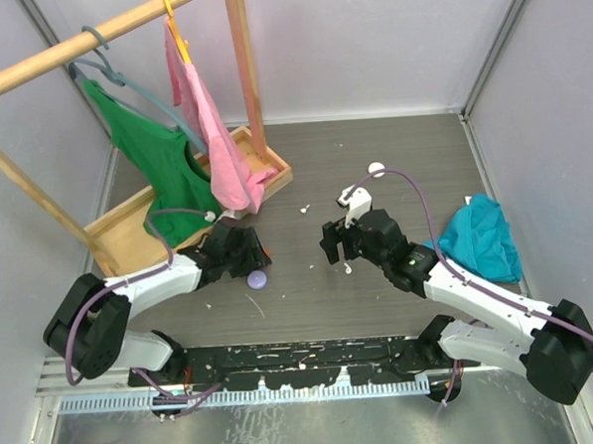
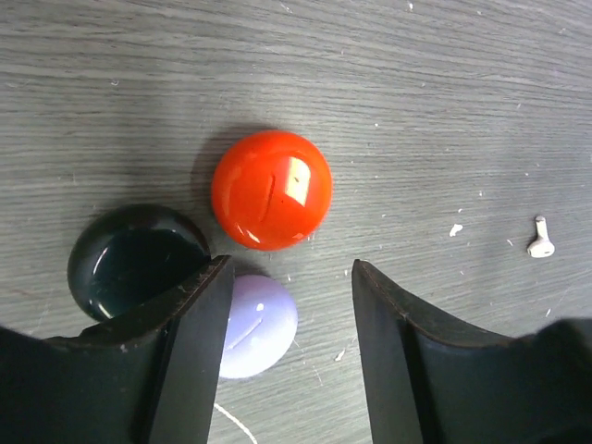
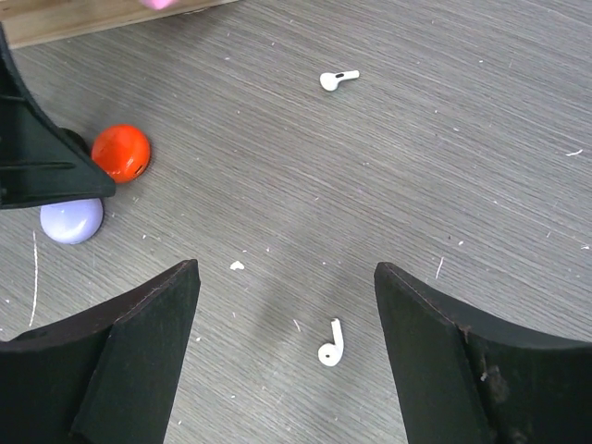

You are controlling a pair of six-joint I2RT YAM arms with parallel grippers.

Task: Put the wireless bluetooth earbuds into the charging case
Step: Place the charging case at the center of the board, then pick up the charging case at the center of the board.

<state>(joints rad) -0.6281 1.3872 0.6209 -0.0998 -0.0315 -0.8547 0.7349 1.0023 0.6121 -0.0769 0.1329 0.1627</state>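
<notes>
Ok, our right gripper [image 3: 287, 277] hangs wide open, empty. Small white comma-shaped plastic earbud [image 3: 330, 343] lies on the grey wood-grain table [image 3: 462, 166] between its jaws, stem pointing away, so we'd close across it. Farther out: second white earbud [image 3: 339, 80]. Our left gripper [image 2: 291, 268] is open too, empty, beside the glossy round red case [image 2: 271, 190] and lilac case [image 2: 257, 326]; right arm is nearer.

Grey wood-grain table [image 1: 393, 157], pale walls [image 1: 367, 39], wooden clothes rack [image 1: 246, 65] at left.

Left pincer [image 2: 289, 277] seemingly part-open; right pincer [image 3: 287, 273] spread wide.
</notes>
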